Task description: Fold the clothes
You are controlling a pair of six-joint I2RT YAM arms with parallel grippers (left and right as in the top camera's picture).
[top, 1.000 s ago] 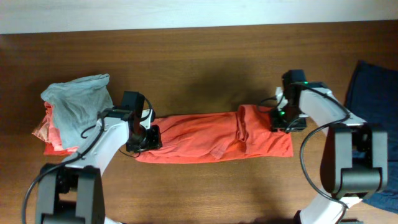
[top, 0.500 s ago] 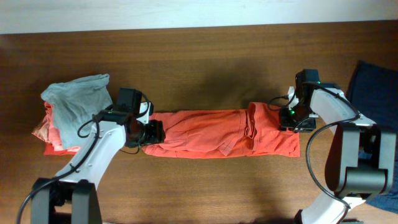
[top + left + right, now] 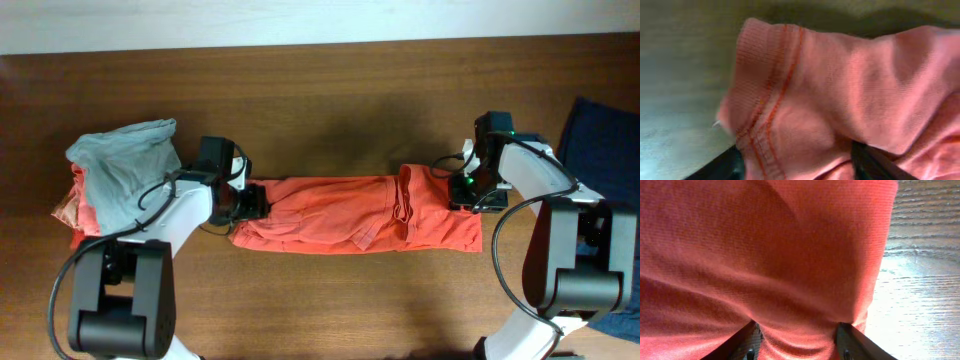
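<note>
Two grippers are open at one coral-red T-shirt [image 3: 350, 215], which is lying as a long, folded band across the table [image 3: 330, 110]. The left gripper [image 3: 250, 203] is starting to close on the T-shirt's left end, and the stitched hem is bunching up between its fingers [image 3: 715, 167]. The right gripper [image 3: 462, 190] is part open at the T-shirt's right end, with the cloth gathering between its jaws. Just left of the T-shirt, a pale grey-blue shirt [image 3: 125, 165] is sitting crumpled on other coral-red garments [image 3: 85, 220]. Well to the right of the T-shirt, a dark navy garment [image 3: 600, 150] is lying.
</note>
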